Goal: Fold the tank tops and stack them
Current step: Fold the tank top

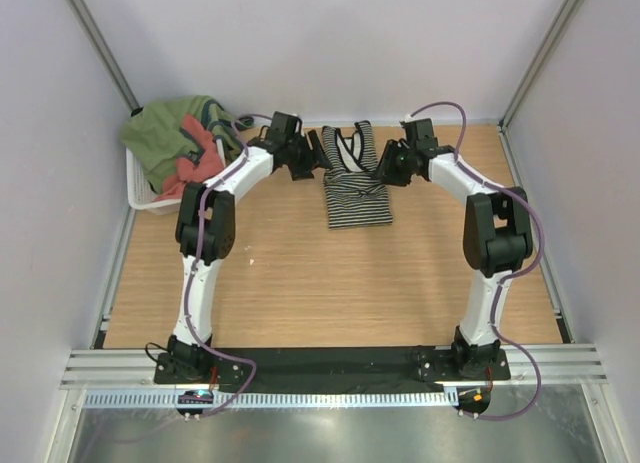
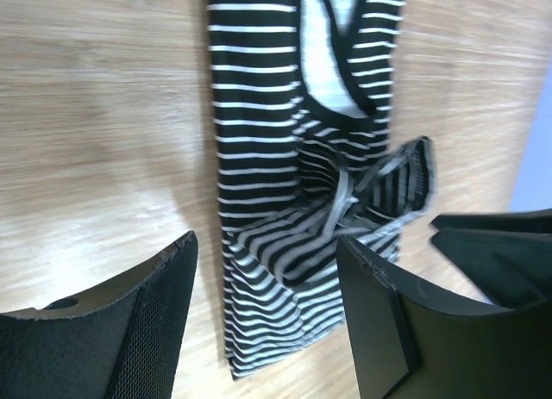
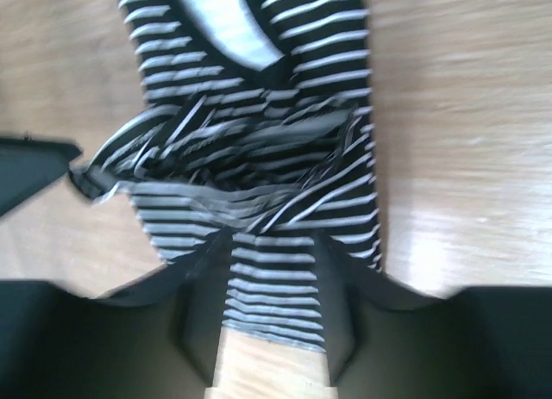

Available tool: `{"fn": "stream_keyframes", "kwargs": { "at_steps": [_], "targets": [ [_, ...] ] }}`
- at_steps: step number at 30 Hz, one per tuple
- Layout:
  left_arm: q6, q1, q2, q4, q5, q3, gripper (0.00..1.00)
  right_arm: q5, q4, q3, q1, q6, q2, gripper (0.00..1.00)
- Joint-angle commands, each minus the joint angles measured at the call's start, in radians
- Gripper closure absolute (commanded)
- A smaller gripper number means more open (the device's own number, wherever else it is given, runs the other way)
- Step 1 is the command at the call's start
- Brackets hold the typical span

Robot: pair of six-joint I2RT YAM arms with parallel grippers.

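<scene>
Top external view has the striped tank top lying at the far middle of the wooden table, lengthwise away from the arms. Its black-and-white stripes run crosswise. The near part forms a fairly flat, squared-off block, and the far part shows the two shoulder straps and a deep neckline with the pale inside of the cloth visible through it. Across the middle the fabric is rumpled. The wrist views show a bunched fold there with the greyer underside turned up and one loose corner sticking out to the side. The salmon-red tank top sits well apart from it, heaped in the white basket at the far left corner on top of a green cloth. Both arms reach forward and bend inward at the elbows, so their wrists face each other across the striped top. The left gripper is just beside the top's left edge, near the straps. In its wrist view the jaws stand wide apart with nothing between them but a view down onto cloth and table. The right gripper is just beside the right edge. Its wrist view is blurred, yet the jaws show parted, with the striped cloth visible below the gap and not pinched in it.
</scene>
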State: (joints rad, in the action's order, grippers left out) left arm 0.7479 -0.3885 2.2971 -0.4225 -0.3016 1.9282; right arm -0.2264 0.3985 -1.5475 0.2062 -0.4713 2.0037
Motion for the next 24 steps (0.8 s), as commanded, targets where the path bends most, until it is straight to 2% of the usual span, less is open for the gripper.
{"fn": "stream_keyframes", "kwargs": {
  "at_steps": [1, 3, 5, 8, 11, 16, 24],
  "targets": [
    [-0.024, -0.003, -0.119, 0.037, -0.056, -0.021, 0.34, -0.131, -0.165, 0.079, 0.001, 0.019, -0.143, 0.59],
    [-0.024, -0.001, -0.143, 0.039, -0.051, -0.038, 0.34, -0.224, -0.232, 0.138, -0.001, 0.008, -0.174, 0.67],
    [-0.024, -0.004, -0.191, 0.044, -0.051, -0.080, 0.34, -0.295, -0.269, 0.173, -0.001, 0.000, -0.174, 0.81],
    [-0.019, -0.024, -0.278, 0.076, -0.042, -0.188, 0.35, -0.386, -0.299, 0.182, -0.001, -0.003, -0.134, 0.92],
    [-0.010, -0.070, -0.352, 0.116, -0.011, -0.311, 0.36, -0.428, -0.326, 0.170, 0.001, -0.026, -0.067, 0.98],
    [0.041, -0.139, -0.396, 0.208, -0.022, -0.457, 0.39, -0.545, -0.435, 0.129, -0.005, -0.104, 0.061, 0.99],
    [0.044, -0.184, -0.268, 0.212, -0.027, -0.439, 0.42, -0.591, -0.434, -0.101, -0.031, -0.154, 0.305, 0.99]
  ]
}}
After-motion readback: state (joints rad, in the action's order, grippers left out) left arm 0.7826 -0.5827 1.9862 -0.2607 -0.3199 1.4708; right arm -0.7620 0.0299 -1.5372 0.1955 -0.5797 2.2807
